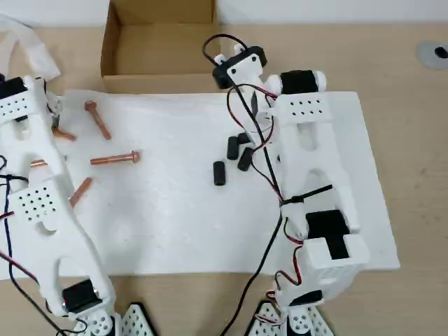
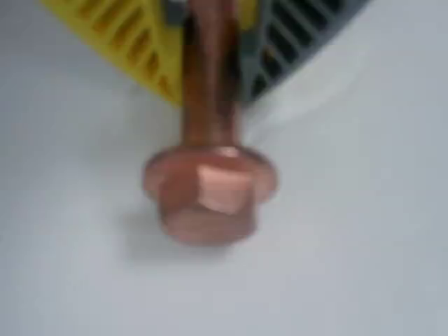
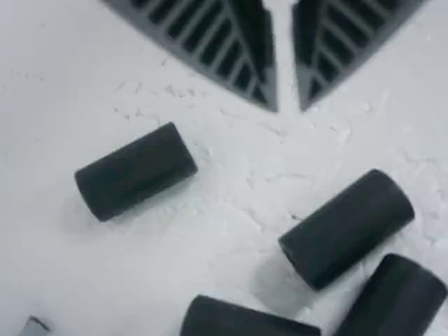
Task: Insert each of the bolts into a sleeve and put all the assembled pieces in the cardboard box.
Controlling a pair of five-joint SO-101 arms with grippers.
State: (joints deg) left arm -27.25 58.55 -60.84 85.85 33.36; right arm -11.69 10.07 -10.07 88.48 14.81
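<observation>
Two grippers work over a white foam sheet [image 1: 175,217] on a wooden counter [image 1: 413,154]. On the left gripper [image 2: 211,94], the yellow and grey ribbed fingers [image 2: 133,42] are clenched on the shank of a copper-coloured flanged hex bolt [image 2: 210,189]. Its head is close over the foam, and whether it touches cannot be told. On the right gripper [image 3: 283,101], the dark ribbed fingers [image 3: 224,42] are drawn almost together with a thin slit between the tips. They grasp nothing and hang near four short black cylindrical sleeves [image 3: 136,171] lying on the foam. In the high view, three loose copper bolts [image 1: 115,159] lie in the open at the left of the frame, and the sleeves cluster right of centre. A broad bare stretch of foam lies between them. The open brown cardboard box [image 1: 110,49] stands at the upper centre-left, just beside the foam's upper edge.
</observation>
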